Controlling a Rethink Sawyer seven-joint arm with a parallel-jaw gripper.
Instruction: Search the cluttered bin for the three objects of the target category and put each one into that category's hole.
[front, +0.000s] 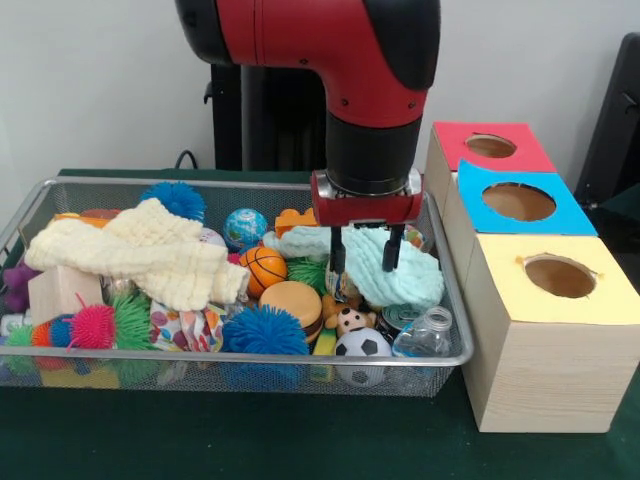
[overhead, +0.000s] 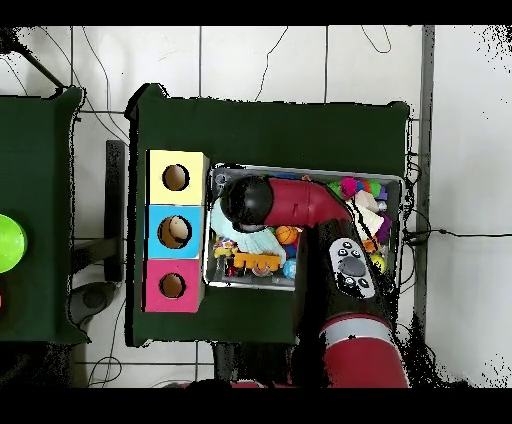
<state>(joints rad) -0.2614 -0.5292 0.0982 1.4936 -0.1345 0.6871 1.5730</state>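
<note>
The wire bin (front: 440, 300) held the clutter, and beside it stood the three boxes: the yellow-topped box (front: 555, 300) nearest, blue (front: 520, 202) between, red (front: 490, 146) farthest. Within the bin, a pale blue cloth (front: 410, 275) lay at the end next to those boxes. The gripper (front: 366, 256) hung directly over that cloth, fingers parted and empty, tips just touching its folds. Which category was wanted could not be told; balls lay just beyond the cloth, away from the boxes.

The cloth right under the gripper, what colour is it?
Light mint blue-green cloth, clearest in the front view, below the open gripper.
</note>
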